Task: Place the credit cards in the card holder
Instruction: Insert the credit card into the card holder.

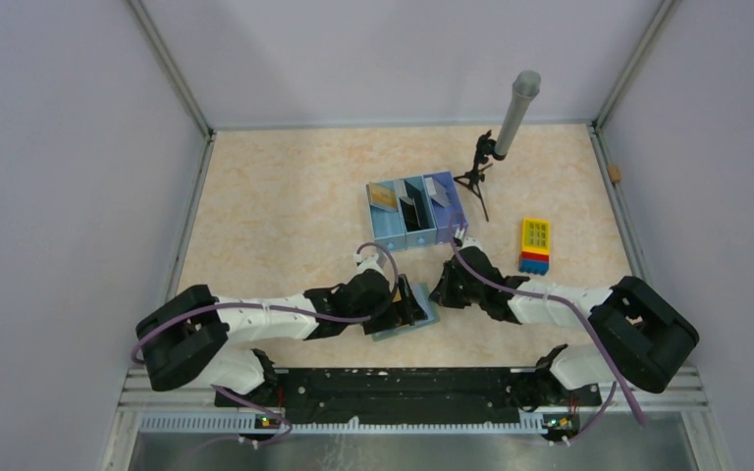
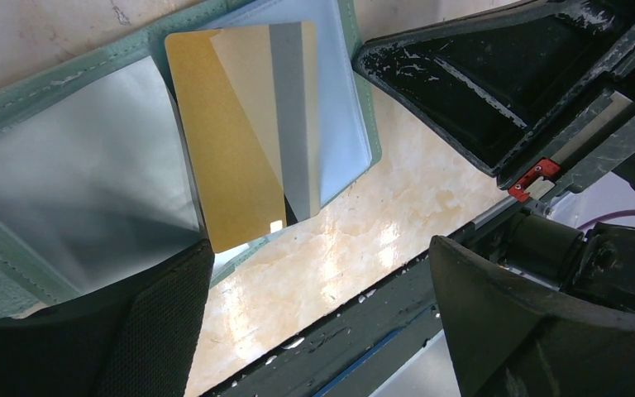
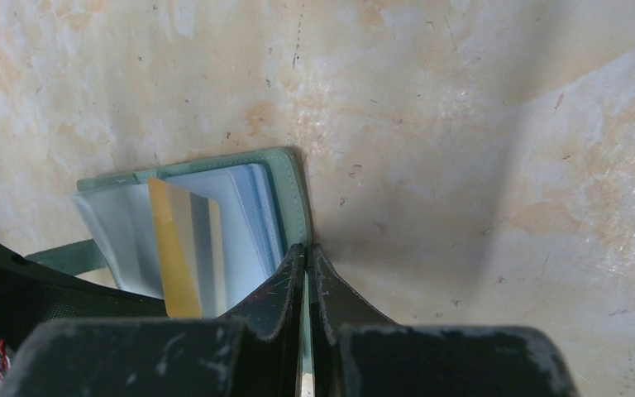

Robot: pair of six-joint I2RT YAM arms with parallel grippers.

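The card holder [image 1: 403, 326] lies open on the table between my two grippers, grey-green outside and light blue inside [image 2: 74, 182]. A gold credit card [image 2: 231, 141] with a grey stripe lies on one panel, and its near end sticks out past the holder's edge. The card also shows in the right wrist view [image 3: 183, 248]. My left gripper [image 2: 322, 331] is open and empty, hovering just above the holder [image 1: 410, 299]. My right gripper [image 3: 307, 269] is shut on the holder's green edge [image 3: 293, 190], at the holder's right side [image 1: 444, 287].
A blue three-compartment tray [image 1: 412, 238] stands behind the grippers with cards upright in it. To the right lies a yellow, blue and red block [image 1: 535, 245]. A small tripod [image 1: 476, 177] holds a grey cylinder [image 1: 518, 110]. Walls enclose the table; the arms' black base rail [image 2: 397, 331] is close by.
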